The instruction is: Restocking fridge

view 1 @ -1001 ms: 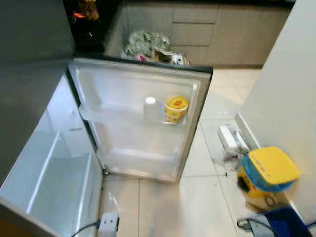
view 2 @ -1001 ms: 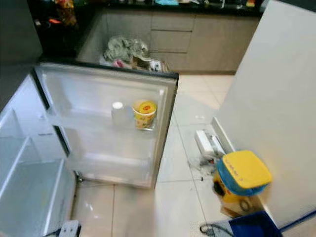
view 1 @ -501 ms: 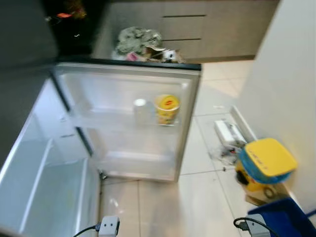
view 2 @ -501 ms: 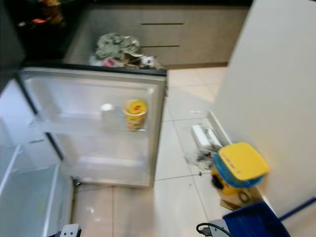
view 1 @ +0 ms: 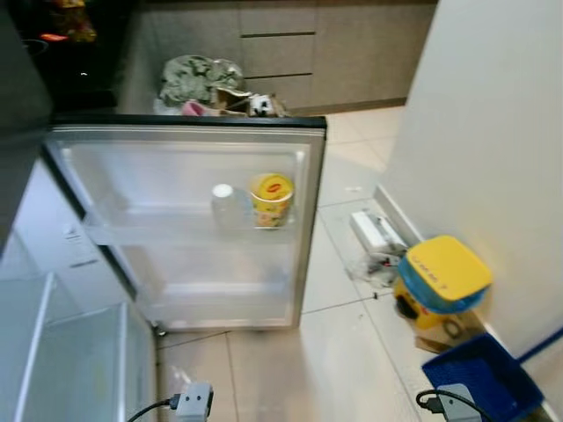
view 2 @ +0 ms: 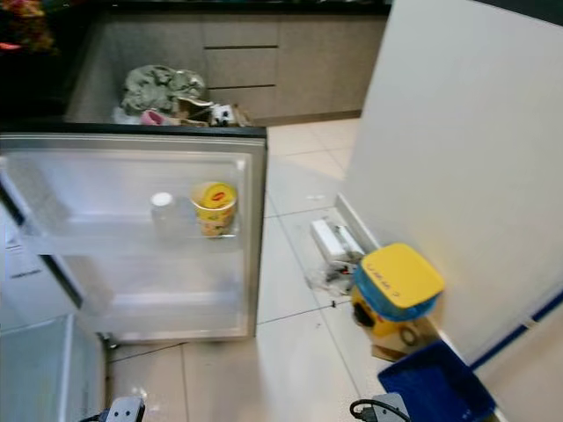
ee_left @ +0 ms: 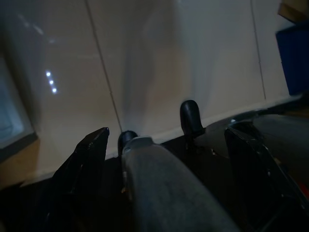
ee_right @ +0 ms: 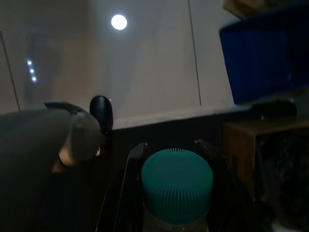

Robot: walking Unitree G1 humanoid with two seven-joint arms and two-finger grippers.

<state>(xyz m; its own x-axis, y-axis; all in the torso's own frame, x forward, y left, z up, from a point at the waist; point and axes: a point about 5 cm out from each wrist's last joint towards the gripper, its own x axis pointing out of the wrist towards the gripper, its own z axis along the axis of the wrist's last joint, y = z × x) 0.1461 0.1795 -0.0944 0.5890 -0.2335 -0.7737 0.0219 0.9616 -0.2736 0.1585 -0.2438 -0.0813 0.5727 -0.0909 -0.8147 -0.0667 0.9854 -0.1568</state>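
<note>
One open fridge door (view 1: 185, 220), pale tiled floor (view 1: 334, 352), grey cabinets (view 1: 290, 53), white wall (view 1: 493, 132)

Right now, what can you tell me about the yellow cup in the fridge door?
The cup is yellow with a round red mark on its lid and small print down its side, which is too blurred to read. It looks like a sealed paper or plastic tub, a little wider at the top. It stands upright on the upper shelf of the open fridge door, behind the clear shelf rail. A white-capped bottle stands right beside it; whether they touch is unclear.
</note>
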